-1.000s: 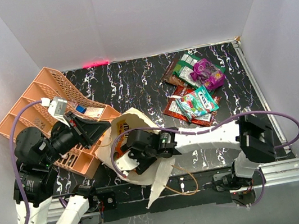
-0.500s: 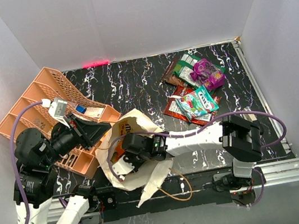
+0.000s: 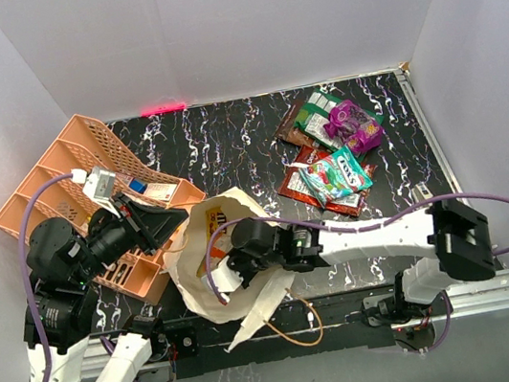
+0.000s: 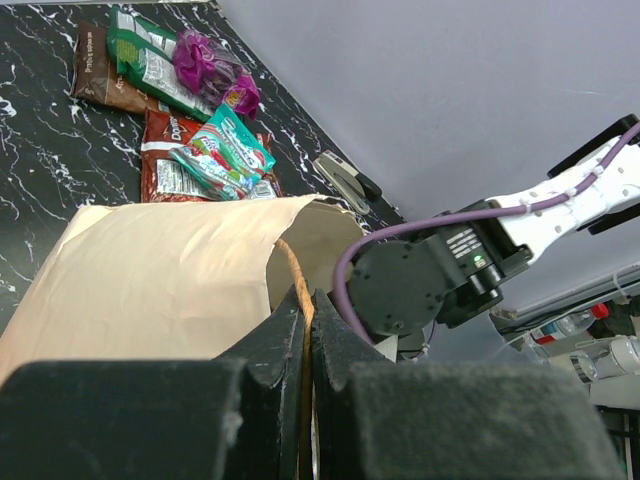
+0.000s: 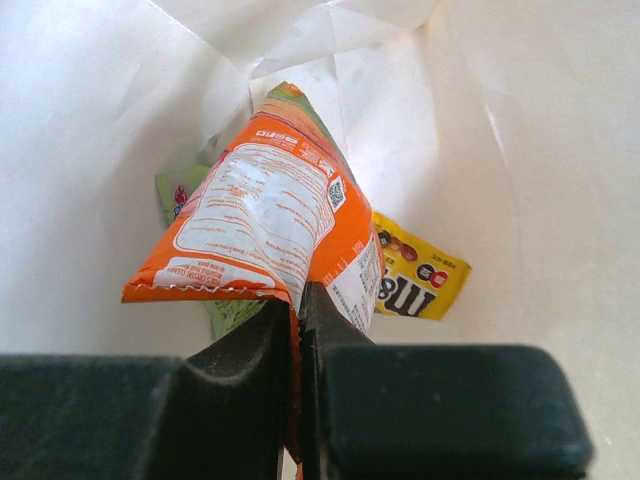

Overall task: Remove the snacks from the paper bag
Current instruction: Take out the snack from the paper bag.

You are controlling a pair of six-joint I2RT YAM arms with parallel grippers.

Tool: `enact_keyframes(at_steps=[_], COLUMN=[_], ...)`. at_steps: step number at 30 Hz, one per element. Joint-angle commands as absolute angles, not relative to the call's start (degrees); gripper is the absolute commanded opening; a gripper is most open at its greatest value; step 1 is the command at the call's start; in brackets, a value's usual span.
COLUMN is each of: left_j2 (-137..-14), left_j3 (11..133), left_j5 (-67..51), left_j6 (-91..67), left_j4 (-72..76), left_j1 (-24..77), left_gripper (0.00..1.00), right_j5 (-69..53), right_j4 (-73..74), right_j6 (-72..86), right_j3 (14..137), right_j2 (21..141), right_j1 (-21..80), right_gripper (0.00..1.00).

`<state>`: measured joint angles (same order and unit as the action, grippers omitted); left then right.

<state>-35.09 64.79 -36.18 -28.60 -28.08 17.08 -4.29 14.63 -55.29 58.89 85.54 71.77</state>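
Pinching an orange packet (image 5: 262,232) inside the paper bag (image 3: 192,283), right claw (image 5: 298,305); left claw (image 4: 309,315) seemingly nipping its handle (image 4: 293,262).

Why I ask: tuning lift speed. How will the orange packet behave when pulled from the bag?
Probably floppy: the orange packet bends into a tent where the right gripper pinches its edge. Likely light, being thin film. Its glossy wrapper may slip, or brush the paper bag's close walls.

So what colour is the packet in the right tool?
The packet is orange; right wrist view.
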Motion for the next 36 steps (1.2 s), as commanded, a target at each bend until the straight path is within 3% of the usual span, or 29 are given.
enact_keyframes(at_steps=[1, 10, 21, 30, 33, 36], left_j2=[-34.45, -34.15, -35.23, -35.43, -35.25, -35.48], left_j3=[64.73, 65.39, 65.39, 65.31, 65.3, 65.39], left_j5=[-35.7, -34.84, -34.18, -33.36, -32.9, -32.57], left_j6=[-27.95, -28.2, -27.51, -27.24, -27.33, -27.33], left_j4=[-27.99, -28.92, -29.05, -30.0, -30.22, -30.43], left_j1=[17.07, 17.01, 17.09, 17.08, 17.06, 16.98], left_gripper=[0.0, 0.0, 0.0, 0.0, 0.0, 0.0], right_j5=[-5.35, -4.63, -7.54, -10.9, -6.06, 8.01], right_j4=[8.76, 6.2, 10.64, -0.92, -5.37, -14.14], right_j6=[-52.21, -43.59, -34.82, -32.85, -32.6, -31.92], right_j3=[58.77, 55.9, 63.73, 63.8, 63.21, 59.84], right_j2=[79.84, 68.08, 58.63, 47.19, 45.18, 43.56], right_j1=[71.7, 71.72, 71.71, 71.72, 71.72, 71.71], right_gripper=[0.07, 0.07, 0.07, 0.07, 0.07, 0.07])
